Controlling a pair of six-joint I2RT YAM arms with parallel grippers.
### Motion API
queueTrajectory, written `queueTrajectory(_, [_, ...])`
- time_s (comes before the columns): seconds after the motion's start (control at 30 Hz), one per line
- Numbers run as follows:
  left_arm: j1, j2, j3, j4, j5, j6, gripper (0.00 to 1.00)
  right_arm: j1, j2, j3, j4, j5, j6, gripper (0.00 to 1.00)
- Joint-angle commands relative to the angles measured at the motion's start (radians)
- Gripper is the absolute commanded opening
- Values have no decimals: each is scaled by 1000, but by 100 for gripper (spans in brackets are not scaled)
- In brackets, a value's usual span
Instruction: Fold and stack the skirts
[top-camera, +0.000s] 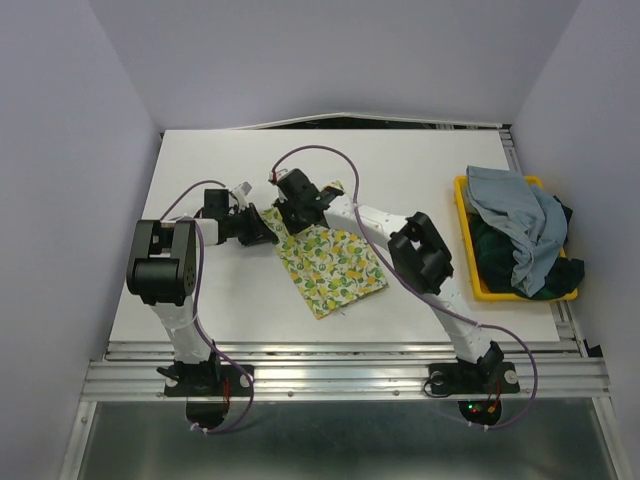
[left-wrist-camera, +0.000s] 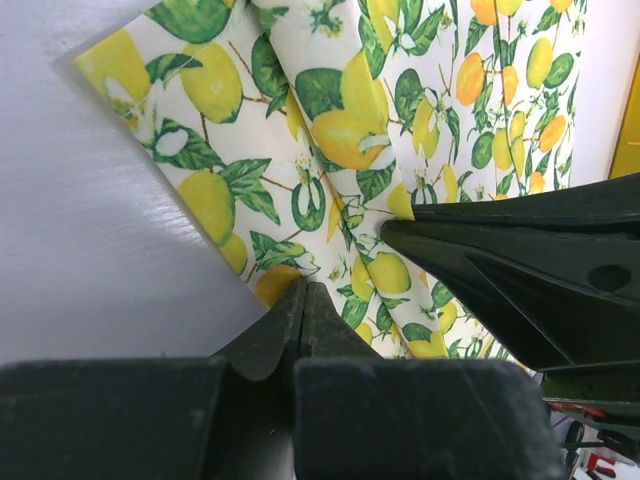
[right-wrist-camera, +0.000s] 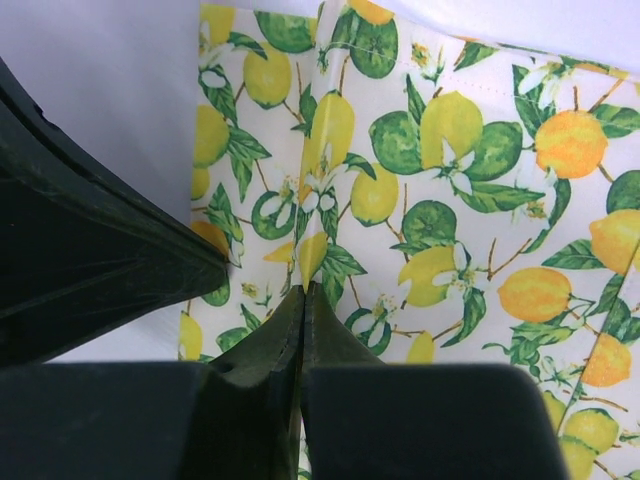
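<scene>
Right gripper (right-wrist-camera: 302, 300) is seen with its jaws pressed together, a small ridge of the soft white-yellow lemon-print skirt (top-camera: 330, 265) being pinched at the tips. Left gripper (left-wrist-camera: 303, 295) is likewise closed, its tips nipped onto the same garment's edge just beside the right one. The skirt is laid folded on the flat white table (top-camera: 200, 180), spread from both grippers toward the near right. A plain blue-grey cloth skirt (top-camera: 515, 215) is heaped over a dark plaid skirt (top-camera: 492, 255) in the rigid yellow plastic tray (top-camera: 463, 240), well apart at the right.
</scene>
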Motion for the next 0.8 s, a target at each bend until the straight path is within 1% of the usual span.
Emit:
queueTrajectory(0.0, [-5,8,15,11,-19,-6,0,6,-7,80,46,7,31,1])
queueTrajectory(0.17, [-6,8,14,11,-18,-7,0,6,19,109,42,-19,43,1])
queueTrajectory(0.3, [-6,8,14,11,-21,-10,0,15,32,108,31,-71,64,1])
queueTrajectory(0.63, [-6,2,31,-7,-44,-6,0,24,35,68,20,-115,109,1])
queueTrajectory(0.77, [-6,1,31,-12,-45,-3,0,24,50,103,31,-114,141,1])
